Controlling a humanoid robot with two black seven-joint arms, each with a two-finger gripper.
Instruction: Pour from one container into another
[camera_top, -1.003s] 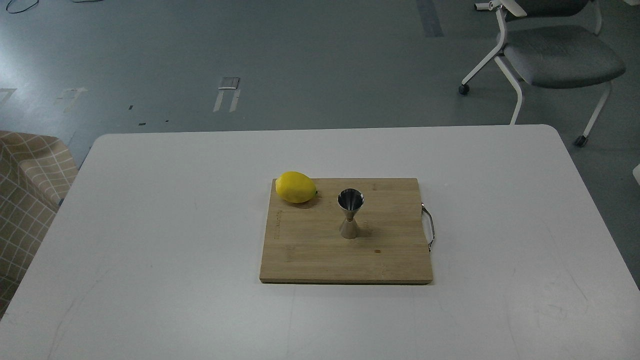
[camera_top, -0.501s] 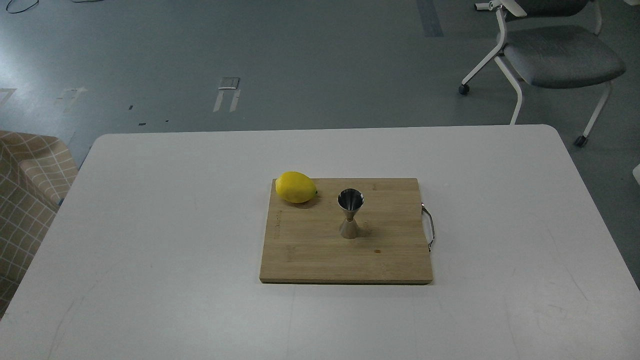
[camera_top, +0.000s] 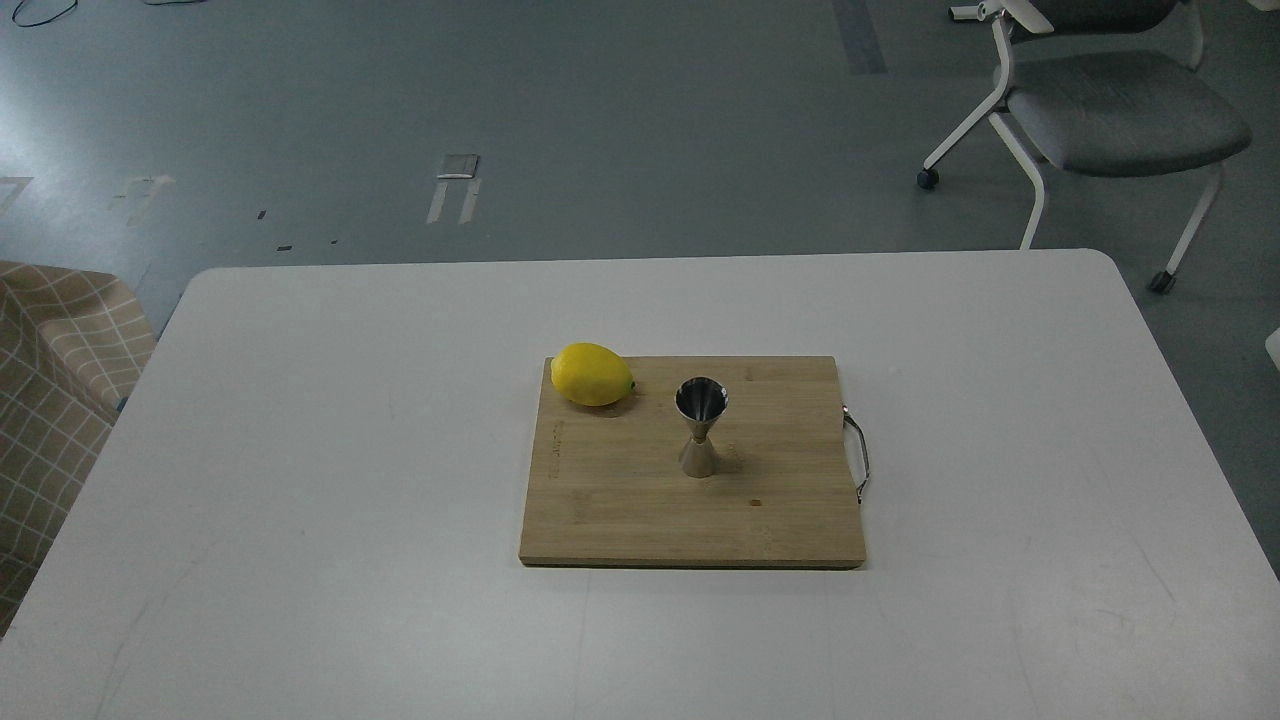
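The other container, a shiny steel hourglass-shaped jigger (camera_top: 701, 427), stands upright near the middle of a wooden cutting board (camera_top: 620, 510) on the white table, its open cone facing up. The one container that the pour comes from is out of view. Neither of my arms nor either gripper appears in the head view.
A yellow lemon (camera_top: 591, 374) lies on the board's far left corner. The board has a metal handle (camera_top: 857, 452) on its right side. A white table (camera_top: 300, 500) carries it all. Beyond the table's far right corner stands a grey chair (camera_top: 1100, 110); a checked cloth (camera_top: 50, 380) hangs at left.
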